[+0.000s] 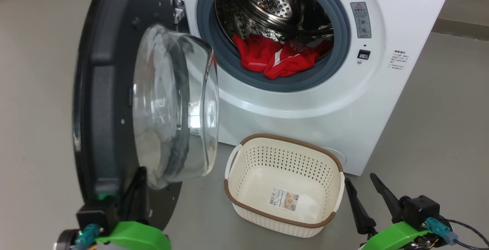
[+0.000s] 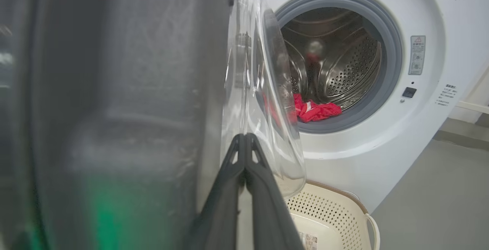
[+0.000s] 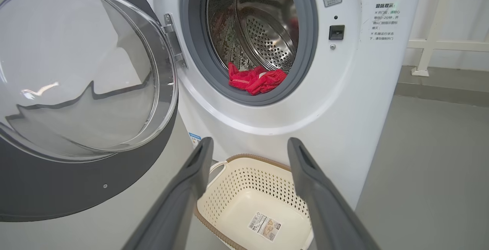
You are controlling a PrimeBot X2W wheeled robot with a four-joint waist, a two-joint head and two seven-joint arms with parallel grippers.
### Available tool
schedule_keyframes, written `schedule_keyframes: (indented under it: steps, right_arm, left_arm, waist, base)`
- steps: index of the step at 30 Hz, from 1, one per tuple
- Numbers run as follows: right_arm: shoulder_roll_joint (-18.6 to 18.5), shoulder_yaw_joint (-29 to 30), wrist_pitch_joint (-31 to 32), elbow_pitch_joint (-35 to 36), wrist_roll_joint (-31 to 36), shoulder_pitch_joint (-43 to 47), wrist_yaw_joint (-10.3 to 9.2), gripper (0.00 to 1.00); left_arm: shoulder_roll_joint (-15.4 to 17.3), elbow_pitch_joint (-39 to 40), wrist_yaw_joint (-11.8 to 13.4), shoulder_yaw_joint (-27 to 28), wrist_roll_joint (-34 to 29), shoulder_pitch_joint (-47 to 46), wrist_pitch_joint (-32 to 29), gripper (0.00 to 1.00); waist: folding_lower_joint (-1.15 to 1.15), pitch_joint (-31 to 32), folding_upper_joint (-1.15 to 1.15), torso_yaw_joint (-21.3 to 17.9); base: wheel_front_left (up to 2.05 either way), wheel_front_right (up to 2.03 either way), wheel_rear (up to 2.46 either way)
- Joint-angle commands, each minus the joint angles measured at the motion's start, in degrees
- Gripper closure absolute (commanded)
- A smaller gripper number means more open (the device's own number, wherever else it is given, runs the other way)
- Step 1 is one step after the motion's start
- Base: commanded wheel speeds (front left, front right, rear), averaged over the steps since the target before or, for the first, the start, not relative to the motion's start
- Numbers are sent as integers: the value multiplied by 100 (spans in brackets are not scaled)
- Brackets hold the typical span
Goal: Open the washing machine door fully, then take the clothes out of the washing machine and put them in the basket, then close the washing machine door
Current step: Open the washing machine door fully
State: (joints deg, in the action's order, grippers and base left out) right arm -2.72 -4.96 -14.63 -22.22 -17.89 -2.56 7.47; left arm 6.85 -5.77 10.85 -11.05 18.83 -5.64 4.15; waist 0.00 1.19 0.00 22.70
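The washing machine (image 1: 305,105) stands with its door (image 1: 103,89) swung out to the left, the black rim edge-on and the glass bowl bulging toward the drum. The red clothes (image 1: 279,57) lie at the drum's front lip. On the floor before the machine stands the basket (image 1: 290,139), holding nothing but its paper label. My left gripper (image 1: 140,175) is shut, its fingers (image 2: 233,166) pressed together beside the door's (image 2: 114,89) inner face, below the glass. My right gripper (image 1: 360,179) is open just right of the basket; in its wrist view (image 3: 249,145) it frames the basket (image 3: 252,183) and the clothes (image 3: 254,80).
Grey floor (image 1: 439,128) stretches to the right of the machine. A low step (image 1: 458,26) runs behind it, and a white rail (image 3: 424,47) stands at the far right. The open door blocks the left side.
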Motion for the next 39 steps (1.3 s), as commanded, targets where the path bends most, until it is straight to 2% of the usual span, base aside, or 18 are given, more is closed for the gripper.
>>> schedule_keyframes:
  steps: [1,11,21,39]
  right_arm:
    - [-16,-156,-37,115,-19,-169,2,0]
    - [-16,-351,-37,69,39,-137,2,0]
    - [-16,-655,-37,36,115,-87,2,0]
    - [-53,-690,-37,-18,414,-246,2,0]
  left_arm:
    - [199,170,113,347,35,-78,79,100]
    - [288,-69,200,742,291,-184,297,100]
    - [450,-492,294,1131,479,-536,518,100]
    - [829,-1403,98,1691,891,-1260,848,100]
  waist:
    - [0,-15,0,30]
    - [0,-164,0,201]
    - [0,-323,0,194]
    - [0,-675,0,157]
  base:
    - [0,0,0]
    - [0,0,0]
    - [0,0,0]
    - [0,0,0]
